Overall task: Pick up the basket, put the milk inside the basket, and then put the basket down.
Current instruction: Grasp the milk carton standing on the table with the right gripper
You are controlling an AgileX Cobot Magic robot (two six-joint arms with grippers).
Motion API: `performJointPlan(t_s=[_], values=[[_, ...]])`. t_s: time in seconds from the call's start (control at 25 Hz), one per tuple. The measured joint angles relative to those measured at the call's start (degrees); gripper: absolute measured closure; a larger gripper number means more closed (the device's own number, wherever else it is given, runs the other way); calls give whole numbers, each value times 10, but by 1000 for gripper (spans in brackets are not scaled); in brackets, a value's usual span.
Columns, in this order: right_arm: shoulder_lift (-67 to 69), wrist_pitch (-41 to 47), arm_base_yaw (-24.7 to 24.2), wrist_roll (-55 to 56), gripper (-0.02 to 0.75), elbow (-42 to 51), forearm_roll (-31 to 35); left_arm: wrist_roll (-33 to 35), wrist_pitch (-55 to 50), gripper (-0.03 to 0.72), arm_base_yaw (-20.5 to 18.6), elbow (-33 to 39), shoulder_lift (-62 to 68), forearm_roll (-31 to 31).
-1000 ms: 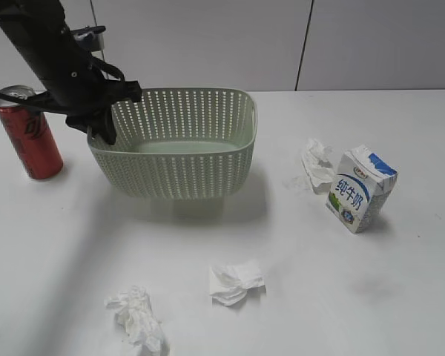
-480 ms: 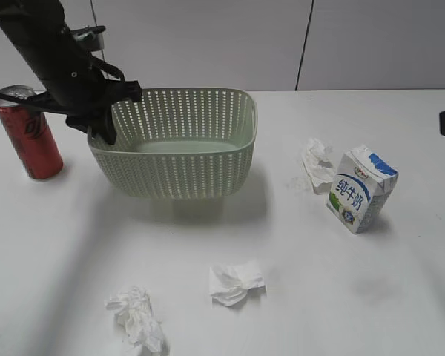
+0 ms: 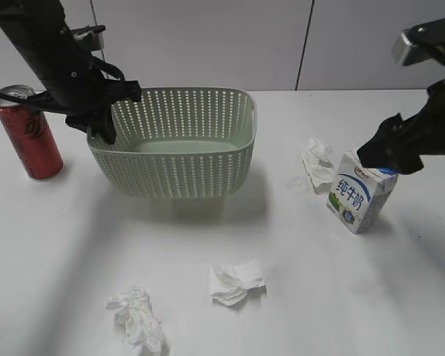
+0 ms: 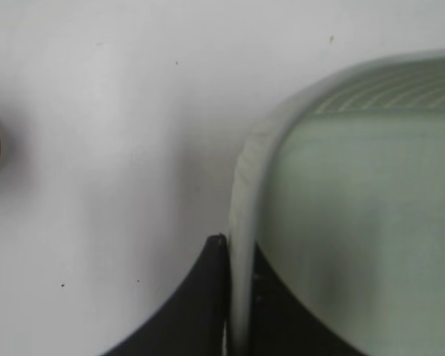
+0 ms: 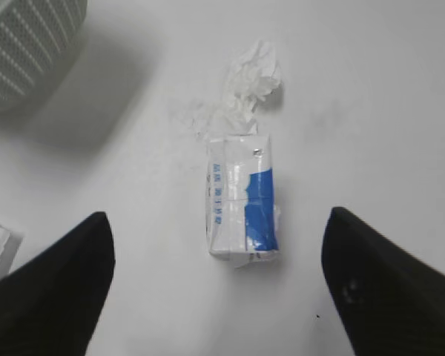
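At the left of the table (image 3: 74, 282), the left gripper (image 3: 104, 122) is clamped on the near-left rim of the basket (image 3: 174, 144); the left wrist view shows the pale green rim (image 4: 241, 222) pinched between two dark fingers (image 4: 200, 297), one outside and one inside the wall. From the shadow beneath it, the basket appears lifted slightly clear of the surface, though this cannot be confirmed. A red soda can (image 3: 28, 133) stands just beside the left arm. Well apart to the right, the milk (image 3: 360, 191) stands upright on the table, a crumpled tissue (image 3: 317, 165) just beside it on the basket side; two more tissues (image 3: 236, 283) lie nearer the camera. The right gripper (image 3: 391, 152) hovers above the carton with its jaws spread wide: in the right wrist view the milk (image 5: 243, 202) lies between and ahead of the two dark fingertips (image 5: 55, 289), neither touching it. The step in hand is judged to be the grasp of the milk. To do it well, the right gripper should descend with the carton centred between the jaws, close across its flat sides below the top, and squeeze gently, since a light carton tips or crushes easily. The left arm should hold the basket level and steady, its opening unobstructed for the drop.
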State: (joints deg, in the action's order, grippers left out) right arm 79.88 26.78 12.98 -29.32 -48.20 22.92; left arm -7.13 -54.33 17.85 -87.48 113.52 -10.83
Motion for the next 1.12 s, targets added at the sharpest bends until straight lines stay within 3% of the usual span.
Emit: performJointPlan(t_s=[0.64, 0.72, 0.96, 1.12], values=[[192, -102, 4, -2, 97, -2, -19, 0, 1, 688, 0, 0, 0, 4], [209, -103, 4, -2, 138, -2, -19, 0, 1, 688, 0, 0, 0, 4], [223, -107, 4, -2, 361, -3, -20, 0, 1, 688, 0, 0, 0, 6], [223, -98, 4, -2, 408, -10, -20, 0, 1, 688, 0, 0, 0, 9]])
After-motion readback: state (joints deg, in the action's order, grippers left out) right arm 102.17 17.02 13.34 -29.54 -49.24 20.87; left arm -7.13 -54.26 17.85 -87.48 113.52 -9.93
